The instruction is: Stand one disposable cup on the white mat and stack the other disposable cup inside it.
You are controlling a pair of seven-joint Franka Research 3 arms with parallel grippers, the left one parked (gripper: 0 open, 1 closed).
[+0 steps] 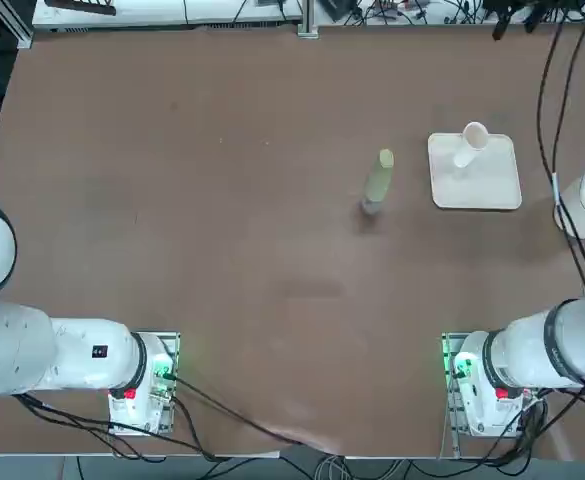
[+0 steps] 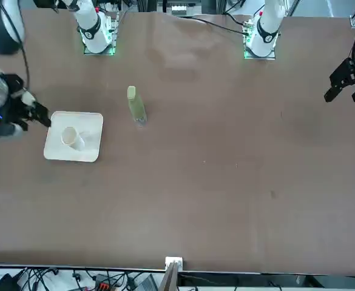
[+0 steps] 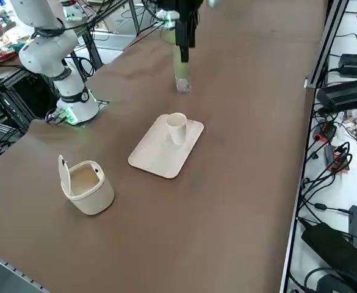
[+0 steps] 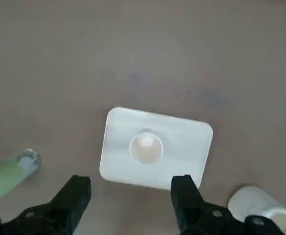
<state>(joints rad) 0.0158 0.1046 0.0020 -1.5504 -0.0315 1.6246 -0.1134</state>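
One disposable cup point(image 3: 176, 127) already standing upright on the white mat point(image 3: 158, 155), toward its far edge from the robot. Looks like the first half is done, or the stacking too, honestly can't tell if that's one cup or two nested. No loose second cup spotted anywhere on the brown surface point(image 1: 222, 250). Just a green bottle point(image 1: 379, 181) standing a bit left of the mat and a cream lidded tub point(image 3: 86, 185), lid flipped open, off to the right. Right gripper point(image 4: 133, 193) hanging high above the near edge of the mat, jaws spread wide, holding nothing, touching nothing. Next move probably means finding the other cup first, if there still is one.
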